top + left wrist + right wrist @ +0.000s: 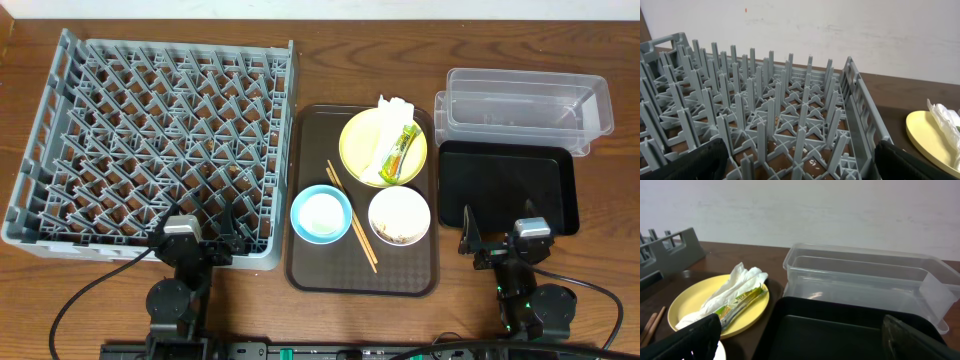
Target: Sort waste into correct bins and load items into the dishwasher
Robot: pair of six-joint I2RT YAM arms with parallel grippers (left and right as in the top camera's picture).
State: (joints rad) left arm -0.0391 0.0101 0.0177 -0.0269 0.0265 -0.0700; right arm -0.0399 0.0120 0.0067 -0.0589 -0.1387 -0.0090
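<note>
The grey dish rack (150,140) fills the left of the table and shows in the left wrist view (765,110). A yellow plate (350,150) holds the white napkin (395,108) and the green-and-yellow sachet (400,148); plate (695,305), napkin (740,280) and sachet (742,300) show in the right wrist view. A light blue bowl (321,213), a white bowl (399,216) and chopsticks (352,215) lie on the brown tray. The clear tub (525,105) and black tray (510,185) sit right. My left gripper (203,232) is open at the rack's near edge. My right gripper (500,235) is open over the black tray's near edge.
The brown serving tray (330,270) lies between the rack and the bins. Specks of rice lie under the rack (812,162). Cables curve outward from both grippers. A pale wall stands behind the table.
</note>
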